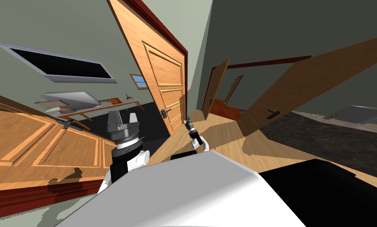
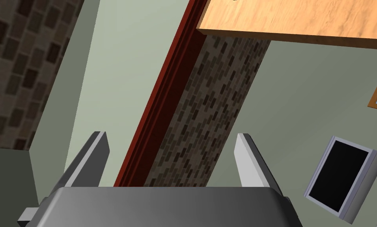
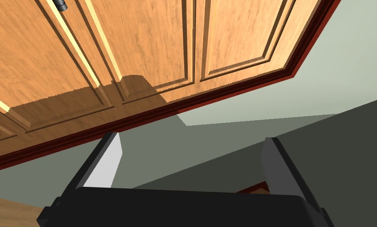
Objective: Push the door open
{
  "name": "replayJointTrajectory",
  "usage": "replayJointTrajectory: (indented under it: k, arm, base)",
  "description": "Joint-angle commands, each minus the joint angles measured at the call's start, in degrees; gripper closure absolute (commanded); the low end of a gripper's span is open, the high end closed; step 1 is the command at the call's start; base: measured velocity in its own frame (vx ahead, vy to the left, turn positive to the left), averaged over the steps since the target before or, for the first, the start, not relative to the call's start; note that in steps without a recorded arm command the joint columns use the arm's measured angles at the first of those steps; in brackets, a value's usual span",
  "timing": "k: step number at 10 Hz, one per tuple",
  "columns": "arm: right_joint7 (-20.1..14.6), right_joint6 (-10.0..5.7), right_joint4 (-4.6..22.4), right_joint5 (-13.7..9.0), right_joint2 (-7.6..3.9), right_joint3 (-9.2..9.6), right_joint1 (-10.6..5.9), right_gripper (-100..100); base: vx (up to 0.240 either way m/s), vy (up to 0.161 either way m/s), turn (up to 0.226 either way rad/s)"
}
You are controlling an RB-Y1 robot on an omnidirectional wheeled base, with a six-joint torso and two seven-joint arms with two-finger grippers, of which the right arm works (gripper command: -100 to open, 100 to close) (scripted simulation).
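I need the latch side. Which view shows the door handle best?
Head view: the whole handle sits on the door, near the right gripper. Right wrist view catches just a handle end; left wrist view gives a door edge and red frame.

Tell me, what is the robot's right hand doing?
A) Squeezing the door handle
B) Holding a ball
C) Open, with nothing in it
C: in the right wrist view the right gripper has its two fingers standing wide apart with nothing between them, and the handle of the wooden door is well away from the fingertips.
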Motion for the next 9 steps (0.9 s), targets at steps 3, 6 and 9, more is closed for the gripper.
replayJointTrajectory:
  k: [3,6,9]
  arm:
    - [-0.4,0.02,4.0,0.1,-0.14,3.40,-2.92,-100]
    - [-0.8,0.04,7.2,0.1,-0.28,6.18,-5.32,-100]
    - [-1.2,0.07,11.5,0.1,-0.36,9.80,-8.44,-100]
  base:
    - [0.104,0.009,-0.044]
    - [0.091,0.016,-0.043]
    - [0.121,0.015,-0.055]
